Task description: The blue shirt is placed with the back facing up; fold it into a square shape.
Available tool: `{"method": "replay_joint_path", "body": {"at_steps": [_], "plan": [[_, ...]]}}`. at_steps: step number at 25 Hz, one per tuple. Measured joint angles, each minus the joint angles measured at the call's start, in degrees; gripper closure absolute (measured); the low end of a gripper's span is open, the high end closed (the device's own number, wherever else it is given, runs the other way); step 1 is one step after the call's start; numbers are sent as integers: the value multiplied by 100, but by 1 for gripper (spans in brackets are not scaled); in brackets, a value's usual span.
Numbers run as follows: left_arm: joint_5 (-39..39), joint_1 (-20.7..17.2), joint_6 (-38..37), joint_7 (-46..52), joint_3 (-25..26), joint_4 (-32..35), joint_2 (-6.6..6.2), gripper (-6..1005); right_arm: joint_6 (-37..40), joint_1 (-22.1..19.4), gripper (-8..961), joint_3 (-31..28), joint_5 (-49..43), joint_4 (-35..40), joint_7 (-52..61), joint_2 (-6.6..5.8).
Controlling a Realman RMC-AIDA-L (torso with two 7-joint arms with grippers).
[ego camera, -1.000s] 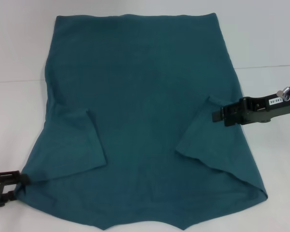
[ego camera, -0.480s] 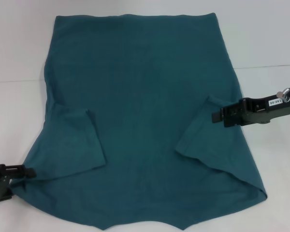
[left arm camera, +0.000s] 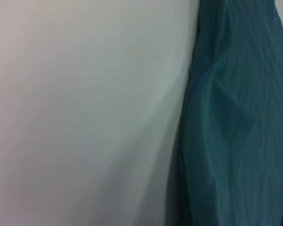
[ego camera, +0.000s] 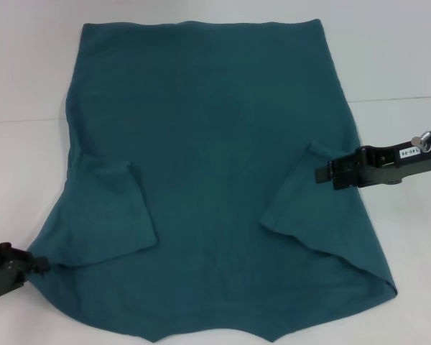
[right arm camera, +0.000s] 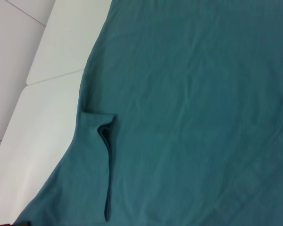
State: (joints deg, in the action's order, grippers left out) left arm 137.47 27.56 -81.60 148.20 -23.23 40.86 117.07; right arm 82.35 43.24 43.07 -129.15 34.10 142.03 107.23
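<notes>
My left gripper [ego camera: 30, 264] has dropped back to the near-left shoulder corner of the blue shirt [ego camera: 215, 144], which lies flat on the white surface [ego camera: 402, 57]. The right gripper [ego camera: 323, 173] hovers over the folded-in right sleeve. It is empty; I can't tell the left grip.

- We see a plain white table [ego camera: 402, 57] filling the background.
- We note a thin seam line [ego camera: 399, 98] crossing it.
- Light is even and soft; shadows are faint.
</notes>
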Motion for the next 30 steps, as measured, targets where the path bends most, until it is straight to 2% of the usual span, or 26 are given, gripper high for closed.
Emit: {"method": "replay_joint_path", "body": {"at_steps": [3,8,13,17,19,24,30], "plan": [[-60,42,-168,-179,13,-15,-17,828,0,-9,304,6,-16,0,-7,-13],[-430,113,-518,-517,35,-100,-58,983,292,-30,298,45,-34,-1,-250,-84],[-521,166,-541,-495,31,-112,-75,983,943,-119,291,36,-173,0,-239,-351],[-530,173,-440,-467,38,-114,-79,983,1249,-246,286,-3,-755,34,99,-608],[-534,176,-402,-466,38,-116,-77,983,1247,-361,284,-17,-968,138,260,-645],[-537,199,-329,-462,37,-187,-81,983,1248,-559,278,-6,-1132,226,333,-617],[-537,181,-277,-459,38,-188,-75,983,1196,-651,270,-15,-1283,200,263,-428]]}}
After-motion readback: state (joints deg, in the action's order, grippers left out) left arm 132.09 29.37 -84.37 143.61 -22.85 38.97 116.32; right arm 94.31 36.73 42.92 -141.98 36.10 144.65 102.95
